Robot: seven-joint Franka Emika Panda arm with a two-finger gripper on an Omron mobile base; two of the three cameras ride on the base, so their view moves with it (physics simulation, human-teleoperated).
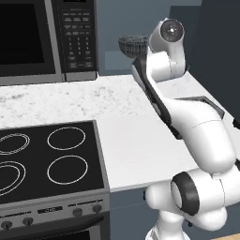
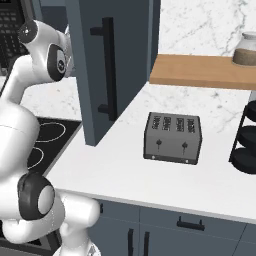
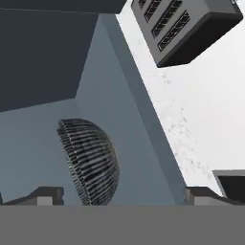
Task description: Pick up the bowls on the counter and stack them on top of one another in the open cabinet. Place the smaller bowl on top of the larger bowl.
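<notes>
One dark grey ribbed bowl (image 3: 91,162) rests on the blue-grey shelf of the open cabinet (image 3: 33,139); I cannot tell whether it is the larger or the smaller one. My gripper (image 3: 123,195) hangs just in front of it, open and holding nothing. The bowl lies toward the left fingertip (image 3: 48,195) and touches neither tip. From the left base view the same bowl (image 1: 130,45) peeks out behind my wrist, above the back of the white counter (image 1: 136,140), and the fingers are hidden by the arm.
A microwave (image 1: 47,37) and a black stovetop (image 1: 51,159) stand to the left. The open cabinet door (image 2: 100,70) hangs beside my arm. A toaster (image 2: 172,137) sits on the counter to the right, with a wooden shelf (image 2: 200,70), a jar (image 2: 247,50) and a black rack (image 2: 247,145) beyond.
</notes>
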